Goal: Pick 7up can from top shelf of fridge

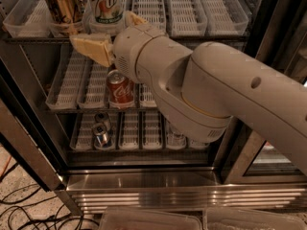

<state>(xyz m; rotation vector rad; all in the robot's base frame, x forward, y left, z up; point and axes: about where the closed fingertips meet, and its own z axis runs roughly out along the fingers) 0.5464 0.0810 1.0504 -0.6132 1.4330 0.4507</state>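
Gold can [60, 4]: upright, upper left, in a clear tray [17, 20];
Red cola can [120, 89]: upright on the middle tier [64, 85];
Silver cans [101, 132]: two on the lowest tier [144, 133], one behind the other;
Cables [29, 210]: dark, looping over the floor [12, 174], lower left;
Gripper [103, 32]: fingers spread, above the red cola can

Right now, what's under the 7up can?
A white tray on the top shelf holds the 7up can. The open gripper sits just below it, hiding much of the shelf underneath; a red can shows there.
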